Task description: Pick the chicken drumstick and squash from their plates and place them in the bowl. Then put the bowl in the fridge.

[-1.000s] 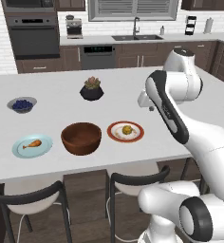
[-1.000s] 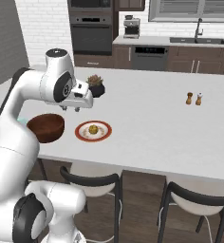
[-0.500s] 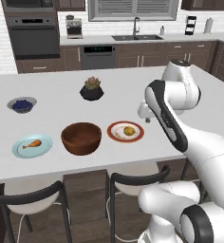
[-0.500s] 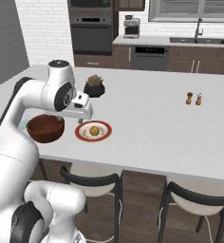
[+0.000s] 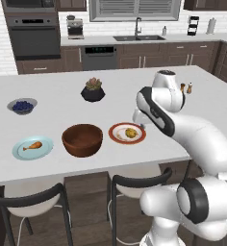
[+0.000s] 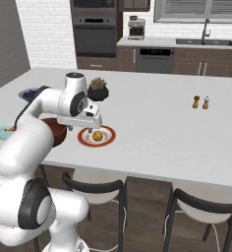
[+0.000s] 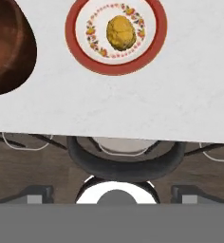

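Observation:
The yellow squash (image 7: 121, 32) lies in the middle of the white plate with the red-orange rim (image 7: 116, 70), also seen as squash (image 5: 130, 132) on that plate (image 5: 116, 137). Left of it stands the reddish-brown wooden bowl (image 5: 82, 139), and further left the golden drumstick (image 5: 33, 145) rests on the light blue plate (image 5: 19, 152). My gripper (image 6: 94, 129) hangs well above the counter on the near side of the squash (image 6: 96, 136), apart from it. In the hand view its fingertips (image 7: 35, 193) stand wide apart, open with nothing between them. My arm hides part of the bowl (image 6: 58, 132) in the right base view.
A small grey bowl of blueberries (image 5: 22, 105) and a black plant pot (image 5: 93, 91) stand further back on the white counter (image 5: 53, 115). Salt and pepper shakers (image 6: 200, 102) are off to the right. Dark stools (image 5: 134, 180) sit under the counter's near edge.
The hand has come down and moved left toward the red-rimmed plate, but is still short of the squash. The squash has rolled slightly on its plate; the drumstick, plates and bowl have not moved.

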Available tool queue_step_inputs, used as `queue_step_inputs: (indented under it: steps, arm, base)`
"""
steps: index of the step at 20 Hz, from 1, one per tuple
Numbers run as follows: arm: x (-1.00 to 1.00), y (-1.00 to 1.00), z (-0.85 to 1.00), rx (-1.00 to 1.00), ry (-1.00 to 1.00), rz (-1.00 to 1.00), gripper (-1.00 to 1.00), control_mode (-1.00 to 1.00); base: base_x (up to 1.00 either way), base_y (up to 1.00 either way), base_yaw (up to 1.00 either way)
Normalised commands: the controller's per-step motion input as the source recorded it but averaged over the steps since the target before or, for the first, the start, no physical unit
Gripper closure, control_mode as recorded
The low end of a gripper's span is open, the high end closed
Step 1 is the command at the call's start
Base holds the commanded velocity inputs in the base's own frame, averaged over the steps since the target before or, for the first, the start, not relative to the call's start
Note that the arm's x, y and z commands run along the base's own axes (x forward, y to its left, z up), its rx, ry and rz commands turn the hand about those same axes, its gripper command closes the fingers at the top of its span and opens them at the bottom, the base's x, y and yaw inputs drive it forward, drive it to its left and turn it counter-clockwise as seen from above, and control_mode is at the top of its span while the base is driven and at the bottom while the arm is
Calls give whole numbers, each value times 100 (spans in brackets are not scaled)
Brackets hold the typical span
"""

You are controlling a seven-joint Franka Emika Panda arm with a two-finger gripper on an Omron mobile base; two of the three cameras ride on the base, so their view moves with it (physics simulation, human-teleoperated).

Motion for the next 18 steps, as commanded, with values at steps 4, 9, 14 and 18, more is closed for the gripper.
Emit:
queue_step_inputs:
  steps: [4,9,14,18]
  arm:
    - [66,0,-44,0,16,1,-100,-100]
    - [50,0,-56,0,7,3,-100,-100]
    - [52,0,-37,0,0,1,-100,-100]
    - [54,0,-30,0,0,1,-100,-100]
  base:
    - [0,0,0]
    - [0,0,0]
    - [0,0,0]
    - [0,0,0]
